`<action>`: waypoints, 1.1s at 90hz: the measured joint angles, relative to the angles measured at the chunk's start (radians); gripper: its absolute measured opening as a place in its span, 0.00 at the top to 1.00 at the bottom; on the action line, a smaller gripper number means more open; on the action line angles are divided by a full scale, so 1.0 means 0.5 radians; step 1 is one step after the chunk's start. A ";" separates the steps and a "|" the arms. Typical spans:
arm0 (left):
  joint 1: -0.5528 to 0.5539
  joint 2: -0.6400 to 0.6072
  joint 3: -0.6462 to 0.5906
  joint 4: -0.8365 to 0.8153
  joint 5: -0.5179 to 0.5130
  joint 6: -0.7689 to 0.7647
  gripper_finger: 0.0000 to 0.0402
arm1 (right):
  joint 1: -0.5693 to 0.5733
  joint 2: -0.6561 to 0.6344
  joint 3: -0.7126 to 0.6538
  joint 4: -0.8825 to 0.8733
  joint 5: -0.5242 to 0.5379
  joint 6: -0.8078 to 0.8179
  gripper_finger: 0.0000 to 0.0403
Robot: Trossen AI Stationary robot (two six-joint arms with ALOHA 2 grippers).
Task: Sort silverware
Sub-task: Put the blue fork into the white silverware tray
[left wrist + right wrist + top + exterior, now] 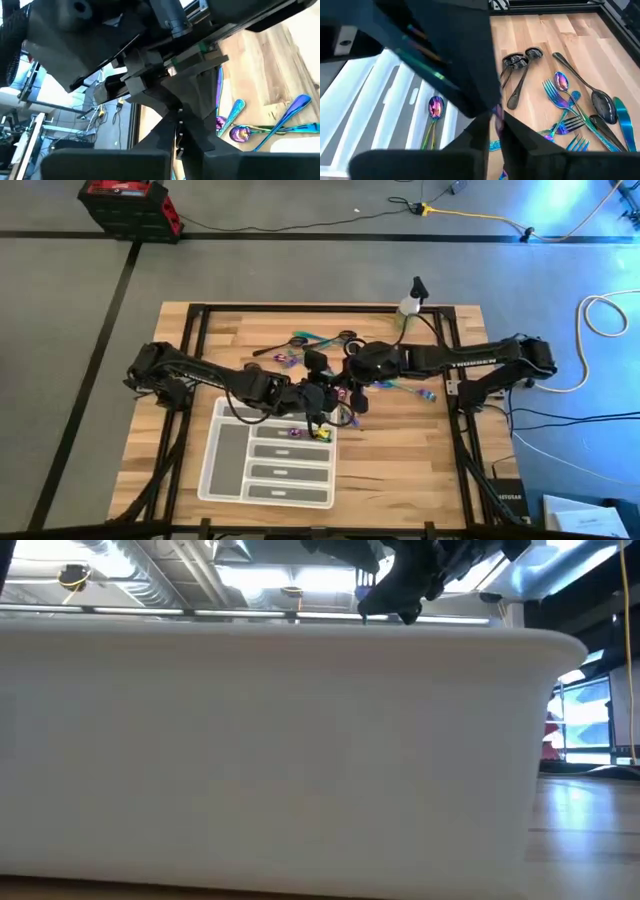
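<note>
Grippers meet mid-table, just off the far-right corner of the translucent white plastic compartment tray (232,442). Left gripper (322,397) and right gripper (352,383) sit nearly tip to tip; looks like a handoff or a shared pick, my read only.

Silverware state:
- One iridescent purple-teal spoon (434,111) already lies in a tray slot, long axis along the slot.
- Loose pile of iridescent forks and spoons (566,112) plus dark near-black spoons (520,62) lies on the bare light wooden table (400,470), on the far side of both grippers from the tray.
- A few more iridescent spoons (260,125) show past the left fingers, handles fanned, bowls together.

Finger state: right wrist view shows its two dark fingers closed to a narrow slit with a sliver of purple at the tip, maybe a thin utensil; can't confirm it. Left fingers: drawn close together, plain at the bottom of the left wrist view.

Key relation: tray lies on the left arm's side, pile on the right arm's side. The right arm is nearer the loose pieces, the left nearer the slots. Slots run left-right, so any piece must be turned to that axis before the drop.

Low view is walled off by the tray side.
</note>
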 joint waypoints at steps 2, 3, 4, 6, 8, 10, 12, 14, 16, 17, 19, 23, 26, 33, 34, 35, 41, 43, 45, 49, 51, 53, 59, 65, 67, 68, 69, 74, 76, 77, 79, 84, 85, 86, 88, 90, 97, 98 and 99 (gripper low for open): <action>0.000 0.000 0.000 -0.003 0.000 -0.004 1.00 | 0.000 0.000 0.000 -0.001 -0.006 -0.009 0.90; 0.000 0.000 0.000 -0.005 0.000 -0.006 1.00 | 0.001 0.000 0.000 -0.001 -0.007 -0.011 0.89; -0.001 0.000 0.000 -0.007 0.000 -0.008 1.00 | 0.001 0.000 0.000 -0.002 -0.008 -0.014 0.88; -0.001 0.000 0.000 -0.012 -0.001 -0.008 1.00 | 0.001 0.000 0.000 -0.002 -0.008 -0.018 0.86; 0.000 0.000 0.000 -0.014 -0.002 -0.008 1.00 | 0.001 0.000 0.000 -0.002 -0.009 -0.021 0.83; 0.000 0.000 0.000 -0.016 -0.005 -0.007 1.00 | 0.001 0.000 0.000 -0.002 -0.010 -0.030 0.80; 0.000 0.000 0.000 -0.017 -0.007 -0.008 1.00 | 0.001 0.000 0.000 -0.003 -0.009 -0.043 0.77; 0.001 0.000 0.000 -0.018 -0.009 -0.008 1.00 | 0.001 0.000 -0.001 -0.002 -0.008 -0.060 0.74; 0.002 0.000 0.000 -0.019 -0.014 -0.010 1.00 | 0.001 -0.005 -0.001 -0.003 -0.006 -0.064 0.71; 0.002 0.000 0.000 -0.019 -0.017 -0.012 1.00 | 0.001 -0.008 -0.001 -0.004 -0.004 -0.067 0.69; 0.002 0.000 0.000 -0.018 -0.028 -0.016 1.00 | 0.002 -0.014 -0.001 -0.006 0.007 -0.074 0.66; 0.002 0.000 0.000 -0.016 -0.061 -0.029 1.00 | 0.002 -0.035 -0.001 -0.005 0.038 -0.100 0.61; 0.002 0.000 0.000 -0.015 -0.097 -0.043 1.00 | 0.002 -0.060 -0.001 -0.010 0.052 -0.127 0.56; 0.002 0.000 0.000 -0.022 -0.203 -0.061 1.00 | 0.002 -0.138 -0.001 -0.022 0.093 -0.174 0.48; 0.002 0.000 0.000 -0.025 -0.217 -0.061 1.00 | 0.002 -0.151 -0.001 -0.025 0.099 -0.175 0.47; 0.002 0.000 0.000 -0.029 -0.230 -0.060 1.00 | 0.002 -0.164 -0.001 -0.030 0.105 -0.176 0.47; 0.002 -0.001 0.000 -0.048 -0.312 -0.063 1.00 | 0.001 -0.246 -0.001 -0.085 0.157 -0.180 0.42; 0.002 -0.005 0.000 -0.061 -0.340 -0.067 1.00 | 0.001 -0.277 -0.001 -0.107 0.183 -0.183 0.41; 0.002 -0.006 0.000 -0.071 -0.370 -0.067 1.00 | 0.001 -0.310 -0.001 -0.133 0.213 -0.184 0.40; 0.002 -0.013 0.000 -0.077 -0.441 -0.079 1.00 | 0.001 -0.371 -0.001 -0.198 0.283 -0.183 0.39; 0.002 -0.021 0.000 -0.081 -0.481 -0.092 1.00 | 0.001 -0.403 -0.001 -0.227 0.318 -0.178 0.38; 0.000 -0.028 0.000 -0.082 -0.517 -0.119 1.00 | 0.001 -0.433 -0.001 -0.261 0.351 -0.172 0.38; -0.008 -0.070 0.000 -0.099 -0.593 -0.248 1.00 | 0.001 -0.511 -0.001 -0.371 0.438 -0.141 0.39; -0.018 -0.123 0.000 -0.165 -0.616 -0.396 1.00 | 0.001 -0.568 -0.001 -0.478 0.510 -0.076 0.40; -0.024 -0.141 0.000 -0.194 -0.620 -0.445 1.00 | 0.001 -0.583 -0.001 -0.514 0.526 -0.056 0.40; -0.027 -0.151 0.000 -0.208 -0.621 -0.471 1.00 | 0.001 -0.588 -0.001 -0.531 0.532 -0.048 0.40; -0.029 -0.159 0.000 -0.222 -0.620 -0.500 1.00 | 0.001 -0.592 -0.002 -0.549 0.537 -0.039 0.41; -0.053 -0.208 0.000 -0.312 -0.623 -0.637 1.00 | 0.001 -0.602 -0.002 -0.615 0.565 -0.012 0.42; -0.064 -0.227 0.000 -0.350 -0.628 -0.691 1.00 | 0.001 -0.603 -0.002 -0.641 0.574 -0.007 0.42; -0.070 -0.236 0.000 -0.368 -0.632 -0.719 1.00 | 0.001 -0.603 -0.002 -0.657 0.578 -0.004 0.42; -0.082 -0.255 0.000 -0.404 -0.645 -0.767 1.00 | 0.001 -0.603 -0.003 -0.688 0.590 0.003 0.43; -0.122 -0.313 0.000 -0.506 -0.690 -0.869 1.00 | 0.001 -0.601 -0.004 -0.737 0.608 0.035 0.43; -0.131 -0.326 0.000 -0.529 -0.699 -0.890 1.00 | 0.000 -0.599 -0.004 -0.746 0.608 0.040 0.43; -0.140 -0.338 0.000 -0.551 -0.707 -0.916 1.00 | 0.000 -0.598 -0.004 -0.755 0.608 0.045 0.43; -0.158 -0.366 0.000 -0.595 -0.719 -0.959 1.00 | 0.001 -0.596 -0.004 -0.771 0.608 0.058 0.44; -0.177 -0.392 0.000 -0.639 -0.729 -1.010 1.00 | 0.001 -0.594 -0.004 -0.787 0.608 0.076 0.44; -0.256 -0.482 -0.001 -0.789 -0.755 -1.230 1.00 | 0.000 -0.582 -0.004 -0.856 0.568 0.110 0.44; -0.270 -0.495 -0.003 -0.808 -0.761 -1.266 1.00 | 0.000 -0.580 -0.004 -0.860 0.560 0.114 0.44; -0.284 -0.508 -0.006 -0.825 -0.768 -1.302 1.00 | 0.001 -0.579 -0.004 -0.864 0.553 0.117 0.44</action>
